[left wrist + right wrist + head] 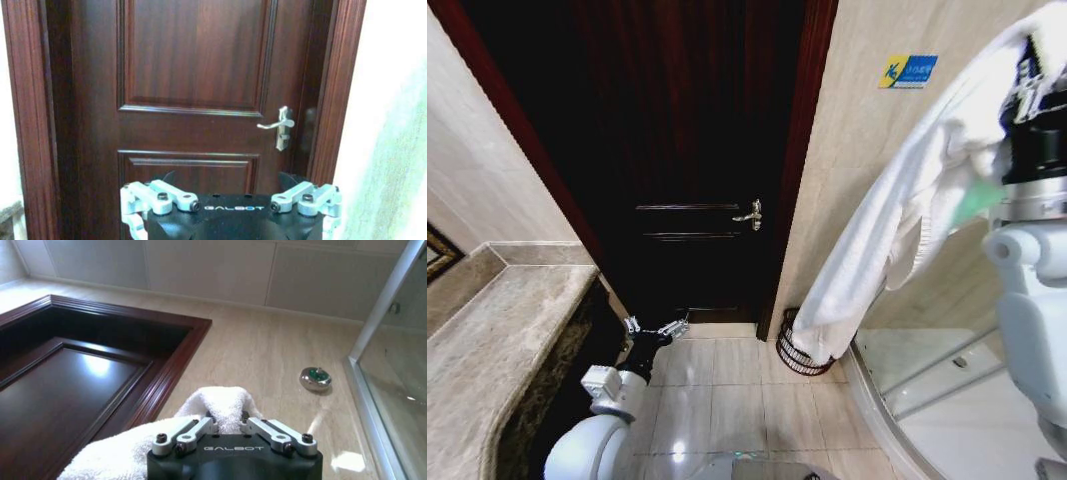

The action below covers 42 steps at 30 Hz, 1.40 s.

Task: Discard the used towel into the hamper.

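Note:
A white towel (897,210) hangs in a long drape from my right gripper (1030,75), which is raised high at the right. In the right wrist view the right gripper (227,423) is shut on a fold of the towel (220,405). The towel's lower end hangs just above the hamper (793,352), a small dark wire basket on the floor beside the door frame, and hides part of its rim. My left gripper (658,327) is held low at the left, open and holding nothing. The left wrist view shows this gripper (230,201) facing the door.
A dark wooden door (687,150) with a metal lever handle (750,214) is straight ahead. A marble counter (497,340) runs along the left. A glass shower enclosure (927,375) stands at the right. Tiled floor (717,390) lies between them.

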### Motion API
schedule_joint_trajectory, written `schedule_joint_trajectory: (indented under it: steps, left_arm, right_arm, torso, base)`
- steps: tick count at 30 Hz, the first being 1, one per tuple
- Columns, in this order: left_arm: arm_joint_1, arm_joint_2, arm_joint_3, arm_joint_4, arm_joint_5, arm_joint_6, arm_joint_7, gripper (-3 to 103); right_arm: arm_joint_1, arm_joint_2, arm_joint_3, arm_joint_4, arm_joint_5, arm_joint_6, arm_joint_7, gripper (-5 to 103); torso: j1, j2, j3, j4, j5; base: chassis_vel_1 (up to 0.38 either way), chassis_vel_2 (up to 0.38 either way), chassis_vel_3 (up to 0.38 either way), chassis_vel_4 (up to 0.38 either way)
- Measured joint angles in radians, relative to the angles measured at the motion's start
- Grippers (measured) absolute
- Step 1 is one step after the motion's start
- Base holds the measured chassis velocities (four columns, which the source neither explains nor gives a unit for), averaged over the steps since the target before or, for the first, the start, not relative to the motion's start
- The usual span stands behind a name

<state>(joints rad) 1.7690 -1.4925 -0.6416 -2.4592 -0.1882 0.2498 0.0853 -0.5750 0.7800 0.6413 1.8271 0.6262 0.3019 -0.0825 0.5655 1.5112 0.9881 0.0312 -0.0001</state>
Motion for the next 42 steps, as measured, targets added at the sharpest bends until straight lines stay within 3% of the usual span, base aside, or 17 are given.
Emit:
schedule_joint_trajectory:
  steps: [21,42]
  left_arm:
    - [0.000,0.000,0.000,0.000,0.000,0.000,0.000,100]
    - [0.000,0.000,0.000,0.000,0.000,0.000,0.000,100]
  right_arm:
    - [0.098,0.007,-0.049,-0.090,-0.011,0.017,-0.018,10]
    - [-0.148,0.137,0.033,-0.104,-0.061,0.072,-0.064,10]
  torso:
    - [0.000,0.000,0.000,0.0000,-0.0001]
    - [0.000,0.000,0.000,0.0000,0.0000]
  base:
    - [0.000,0.000,0.000,0.000]
    - [0.000,0.000,0.000,0.000]
